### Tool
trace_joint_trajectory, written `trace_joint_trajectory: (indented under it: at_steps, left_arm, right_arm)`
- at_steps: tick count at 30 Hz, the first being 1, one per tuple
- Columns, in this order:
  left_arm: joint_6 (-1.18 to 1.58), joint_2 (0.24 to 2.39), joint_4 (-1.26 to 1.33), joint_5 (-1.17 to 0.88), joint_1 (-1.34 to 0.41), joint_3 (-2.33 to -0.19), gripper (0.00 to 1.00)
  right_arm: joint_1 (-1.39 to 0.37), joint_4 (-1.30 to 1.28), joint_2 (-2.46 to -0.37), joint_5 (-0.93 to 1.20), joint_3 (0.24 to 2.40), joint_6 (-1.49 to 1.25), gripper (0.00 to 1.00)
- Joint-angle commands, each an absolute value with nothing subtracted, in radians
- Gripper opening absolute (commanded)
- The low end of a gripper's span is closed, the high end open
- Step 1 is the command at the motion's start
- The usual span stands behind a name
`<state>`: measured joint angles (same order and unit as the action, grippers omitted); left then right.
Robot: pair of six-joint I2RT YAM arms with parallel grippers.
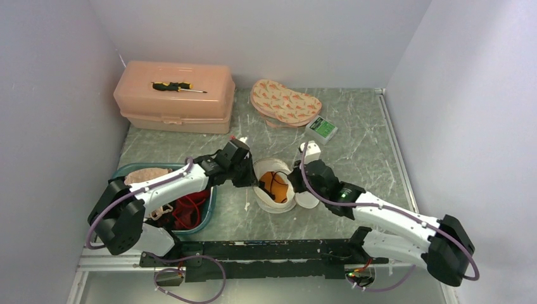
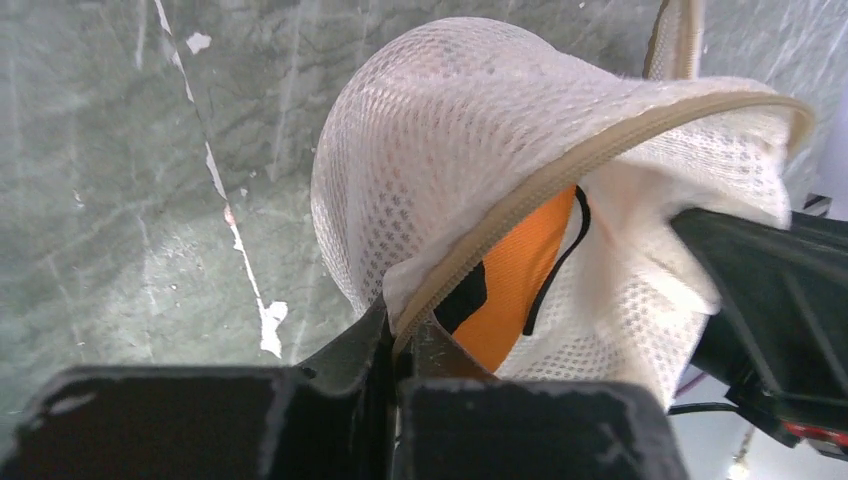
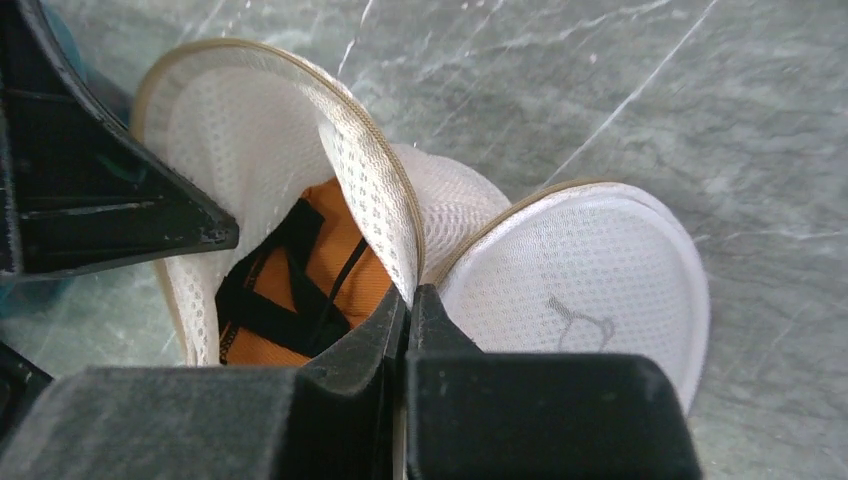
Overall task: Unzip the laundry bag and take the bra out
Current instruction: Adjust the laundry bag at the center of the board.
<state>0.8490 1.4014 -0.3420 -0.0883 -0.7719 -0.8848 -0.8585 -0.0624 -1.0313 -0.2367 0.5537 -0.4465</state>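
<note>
Laundry bag [image 2: 430, 140] is sitting mid-table [image 1: 361, 158] between the two arms. It's white mesh, zip already open, and the round flap [image 3: 585, 275] is folded out flat on the right side. The bra [image 2: 510, 275] is inside it, and from what I can see it's orange with black straps, showing through the opening.

Left tool [image 2: 400, 335] is pressed together on the tan zipper edge of the bag. Right tool [image 3: 408, 305] is pinching the mesh rim on the opposite side, so both have a bit of the bag.

A teal tub [image 1: 213, 201] under the left arm holds some red fabric [image 1: 189, 209]. At the back there's a peach case [image 1: 174, 104] with a screwdriver [image 1: 177, 87] on the lid, plus a patterned pouch [image 1: 285, 102].
</note>
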Motion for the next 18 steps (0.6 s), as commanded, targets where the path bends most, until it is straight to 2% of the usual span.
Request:
trace_joint_trajectory:
  at_steps: [1, 7, 14, 18]
  left_arm:
    - [0.769, 1.401, -0.369, -0.024, -0.773, -0.992, 0.03]
    - [0.63, 1.363, -0.427, 0.143, -0.773, -1.144, 0.03]
    - [0.703, 1.379, -0.436, 0.125, -0.772, -1.017, 0.03]
    - [0.745, 1.42, -0.466, 0.131, -0.773, -0.938, 0.1]
  right_arm:
    - [-0.874, -0.064, -0.942, -0.358, 0.559, -0.387, 0.0]
    - [-0.898, -0.005, -0.851, -0.459, 0.608, -0.276, 0.0]
    - [-0.911, -0.004, -0.881, -0.426, 0.487, -0.393, 0.0]
    - [-0.927, 0.03, -0.905, -0.422, 0.435, -0.46, 0.0]
